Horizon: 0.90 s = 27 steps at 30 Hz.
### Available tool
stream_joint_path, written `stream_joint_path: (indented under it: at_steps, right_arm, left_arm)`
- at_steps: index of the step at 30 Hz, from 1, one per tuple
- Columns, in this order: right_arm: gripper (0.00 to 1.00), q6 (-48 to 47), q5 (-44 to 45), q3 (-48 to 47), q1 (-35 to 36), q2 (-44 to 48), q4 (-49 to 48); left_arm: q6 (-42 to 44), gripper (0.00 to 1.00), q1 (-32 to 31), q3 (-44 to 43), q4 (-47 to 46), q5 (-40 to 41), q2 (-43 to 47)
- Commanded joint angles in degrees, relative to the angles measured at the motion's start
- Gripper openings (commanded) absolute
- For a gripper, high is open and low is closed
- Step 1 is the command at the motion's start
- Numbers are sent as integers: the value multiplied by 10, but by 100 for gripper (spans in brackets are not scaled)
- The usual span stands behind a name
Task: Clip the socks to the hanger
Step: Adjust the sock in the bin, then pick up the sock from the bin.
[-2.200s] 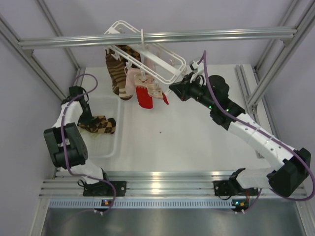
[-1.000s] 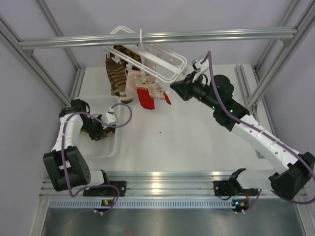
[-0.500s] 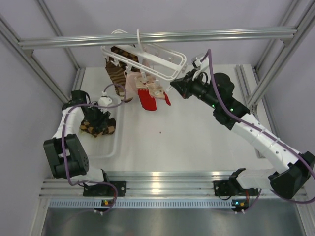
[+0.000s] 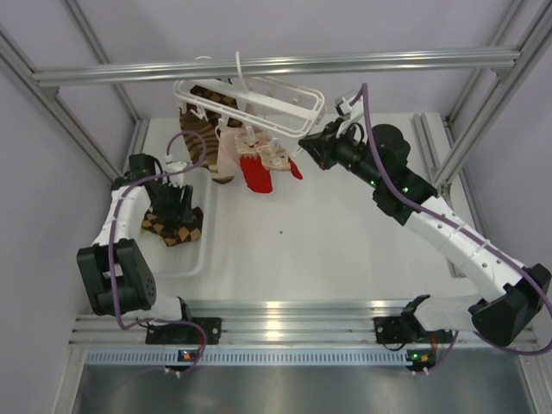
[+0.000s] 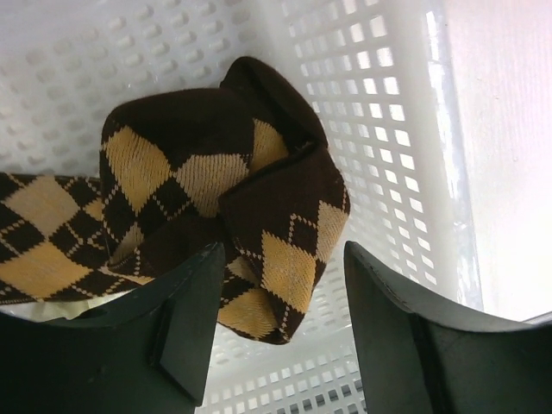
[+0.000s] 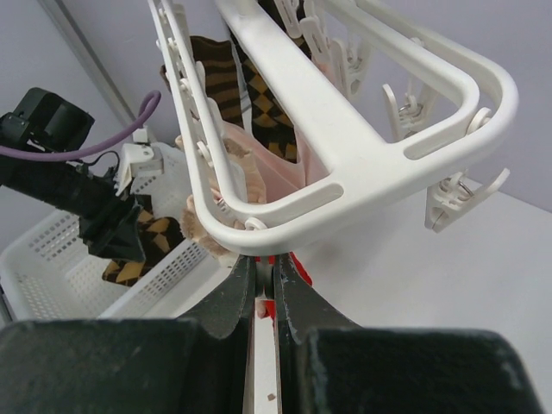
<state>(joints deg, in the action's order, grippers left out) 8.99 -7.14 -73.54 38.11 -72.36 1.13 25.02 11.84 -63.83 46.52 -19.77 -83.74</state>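
Vs 1 s ago: L gripper (image 5: 280,293) jaws were near shut and low in the basket (image 4: 203,252); now they stand wide and the wrist has swung toward 12. The hanger (image 6: 345,147) has drifted a bit toward 9. R arm approx. unchanged.

L gripper: wide, holding nothing, jaws straddling the folded end of the loose sock (image 5: 233,198). That brown/tan check sock lies in the basket at table's 9 o'clock. Its other end runs off toward 9 in the wrist view.

R gripper (image 6: 263,267): jaws pinched tight at hanger's near rim, at its 4 o'clock corner from above. Hanger is tilted, up at 12 o'clock.

On hanger: hung sock (image 4: 203,129), same check, at its 9 o'clock end. The pink sock (image 6: 276,164) and red sock (image 4: 256,175) hang nearer the middle. Spare clips (image 6: 453,198) dangle at R end. The hung items sit between the two arms. Purple cable (image 4: 185,142) loops above L wrist.

Table (image 4: 345,233) is white & plain. An alu bar (image 4: 345,62) crosses overhead at 12, with alu posts at the sides and pale walls around.
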Motion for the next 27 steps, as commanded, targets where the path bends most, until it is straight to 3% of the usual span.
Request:
stream_joint_path:
  at_steps: [1,8,15,21,27]
  right_arm:
    - [0,-11,16,-31,5,-5,3]
    - [0,-13,21,-35,5,-7,6]
    - [0,-17,27,-36,5,-3,12]
    - [0,-19,30,-36,4,-2,16]
    - [0,-20,33,-39,5,-3,18]
  left_arm:
    - [-67,63,-10,7,5,41,-2]
    - [-107,62,-26,40,-23,102,-24]
    - [-135,60,-32,29,-20,67,-66]
    - [-133,52,-80,29,-40,73,-55]
    - [-146,42,-87,37,-50,89,-60]
